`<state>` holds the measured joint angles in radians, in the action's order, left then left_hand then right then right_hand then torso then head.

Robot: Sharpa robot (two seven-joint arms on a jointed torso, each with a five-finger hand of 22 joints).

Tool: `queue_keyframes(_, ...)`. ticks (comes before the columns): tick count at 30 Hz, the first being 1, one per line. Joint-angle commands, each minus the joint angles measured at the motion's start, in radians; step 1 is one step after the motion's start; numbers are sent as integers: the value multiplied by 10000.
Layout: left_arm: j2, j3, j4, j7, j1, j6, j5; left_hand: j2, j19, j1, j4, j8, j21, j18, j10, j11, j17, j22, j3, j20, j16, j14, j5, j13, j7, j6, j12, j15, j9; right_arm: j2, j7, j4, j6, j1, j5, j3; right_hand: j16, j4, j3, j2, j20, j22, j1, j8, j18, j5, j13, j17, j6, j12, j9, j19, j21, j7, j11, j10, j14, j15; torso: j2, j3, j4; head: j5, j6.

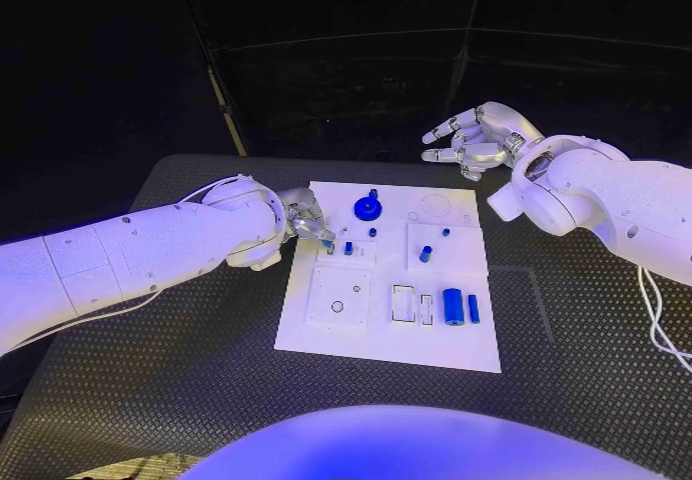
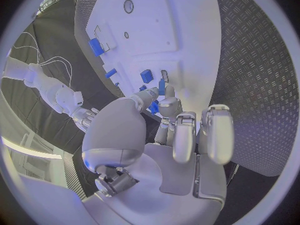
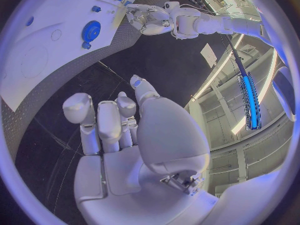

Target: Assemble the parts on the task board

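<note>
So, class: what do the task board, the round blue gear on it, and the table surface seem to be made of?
Task board: likely matte white plastic; flat, uniform, with cut recesses.
Round blue gear: probably moulded plastic; solid blue, toothed rim visible in the right wrist view.
Table: looks like dark rubber or metal tread plate; raised diamond pattern, slight sheen.

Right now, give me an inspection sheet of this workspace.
Surface: black ribbed table, bearing the white task board.
Job's things: round blue gear-like part; blue cylinder part; thin blue bar part; small blue peg parts near the left hand.
Clutter: nothing seen.
Hands: left hand at the board's left edge, fingertips on a small blue peg; right hand raised beyond the board, holding nothing.
Cables: white cable along the right arm.
Surroundings: dark.
</note>
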<state>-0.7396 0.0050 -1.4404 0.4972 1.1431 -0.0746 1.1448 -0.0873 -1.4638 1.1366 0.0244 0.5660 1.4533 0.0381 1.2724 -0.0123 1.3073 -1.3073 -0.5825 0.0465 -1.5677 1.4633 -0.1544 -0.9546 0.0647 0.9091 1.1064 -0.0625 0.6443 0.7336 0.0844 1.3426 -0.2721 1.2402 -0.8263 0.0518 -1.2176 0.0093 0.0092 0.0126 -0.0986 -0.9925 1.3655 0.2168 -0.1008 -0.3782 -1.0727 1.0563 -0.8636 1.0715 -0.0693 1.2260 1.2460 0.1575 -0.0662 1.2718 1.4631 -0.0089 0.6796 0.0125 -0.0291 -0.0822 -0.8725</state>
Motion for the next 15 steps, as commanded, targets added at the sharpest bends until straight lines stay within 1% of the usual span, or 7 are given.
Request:
queue_keyframes(1, 64, 6, -34, -157, -16, -186, 270, -24, -456, 46, -1197, 54, -39, -53, 44, -18, 2634, -1568, -1167, -69, -31, 1075, -47, -16, -51, -6, -30, -69, 10, -12, 97, 10, 64, 16, -10, 8, 33, -4, 66, -26, 31, 8, -29, 50, -182, -40, 9, 4, 79, 4, 9, -9, -45, -17, 34, -57, 66, -56, 5, 3, 6, 1, -2)
queue_keyframes(5, 114, 5, -22, -132, -45, -151, 274, -10, -461, 45, -1180, 73, -32, -55, 56, -19, 2634, -1575, -1175, -70, -31, 1075, -49, -14, -50, 5, -29, -72, 17, -12, 99, 11, 62, 16, -10, 8, 33, -4, 66, -26, 31, 8, -29, 50, -182, -40, 9, 4, 79, 4, 9, -9, -45, -17, 34, -57, 66, -56, -7, 14, 13, -5, -2)
queue_keyframes(8, 132, 4, -31, -96, -62, -95, 275, -10, -461, 44, -1179, 73, -32, -55, 57, -19, 2634, -1575, -1176, -70, -31, 1075, -49, -15, -50, 6, -29, -72, 18, -9, 99, 10, 60, 16, -10, 8, 29, -6, 72, -27, 31, 4, -29, 52, -181, -46, 10, 14, 79, 5, 9, -5, -44, -17, 34, -57, 68, -56, -8, 13, 5, 12, -2)
queue_keyframes(15, 172, 1, -19, 21, -94, 58, 278, -4, -459, 41, -1169, 82, -37, -54, 61, -19, 2634, -1571, -1180, -71, -31, 1075, -50, -11, -50, 10, -31, -73, 21, -10, 102, 5, 66, 16, -10, 8, 29, -6, 72, -27, 31, 4, -29, 52, -181, -46, 10, 14, 79, 5, 9, -5, -44, -17, 34, -57, 68, -56, -17, 15, 2, 3, -2)
